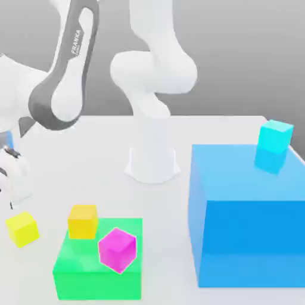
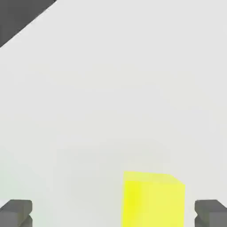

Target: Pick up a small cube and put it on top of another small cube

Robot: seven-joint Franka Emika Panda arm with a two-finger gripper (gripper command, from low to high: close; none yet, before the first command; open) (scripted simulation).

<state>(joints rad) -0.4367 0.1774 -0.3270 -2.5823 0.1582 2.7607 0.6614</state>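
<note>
White table (image 1: 179, 196), grey backdrop. The arm's base column (image 1: 152, 149) stands mid-table toward the far edge; the arm bends over toward the exterior view's left.

Small bright yellow cube (image 1: 22, 229) sits on the bare table near the front corner at the exterior view's left, apart from the other blocks. In the hand view the same cube (image 2: 153, 199) lies between the two dark fingertips (image 2: 16, 213), nearer one of them, touching neither. Gripper (image 2: 113, 213) spread wide, released, holding nothing.

Green block (image 1: 98, 268) at the table's front edge, just beside the yellow cube toward the exterior view's right. An orange-yellow small cube (image 1: 83, 221) rests on the green block's back corner nearest the yellow cube. A magenta cube (image 1: 117, 250) sits on the green block's top, turned at an angle, just beside the orange-yellow one.

Large blue block (image 1: 247, 220) occupies the table's side at the exterior view's right. A cyan cube (image 1: 274, 136) rests on its top near the far corner.
</note>
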